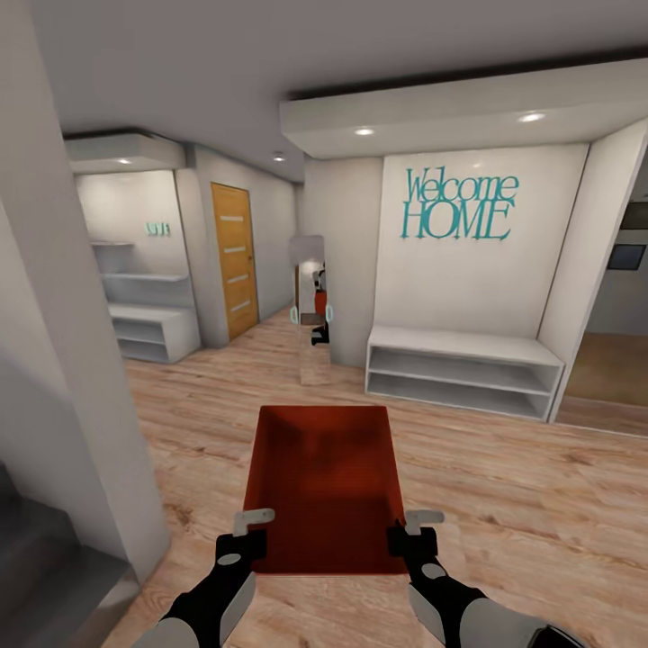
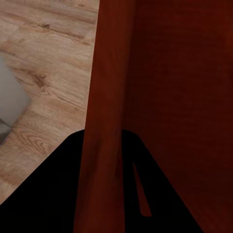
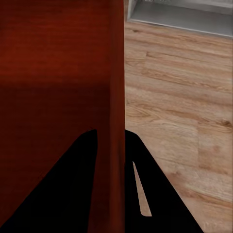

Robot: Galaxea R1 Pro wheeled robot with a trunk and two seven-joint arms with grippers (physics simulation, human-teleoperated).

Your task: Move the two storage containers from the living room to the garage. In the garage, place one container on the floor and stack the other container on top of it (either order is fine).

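Orange-red container (image 1: 326, 486) between both clamped grippers

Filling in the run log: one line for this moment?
place: hallway, wood floor | carried: red box, off floor | left gripper: shut on left wall | right gripper: shut on right wall | ahead: orange door

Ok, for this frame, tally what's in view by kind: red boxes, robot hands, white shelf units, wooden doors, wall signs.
Red boxes: 1, the box carried over the wood floor.
Robot hands: 2, left hand and right hand, each clamped on a side wall of the box.
White shelf units: 2, and.
Wooden doors: 1.
Wall signs: 2, and.
Total: 8.
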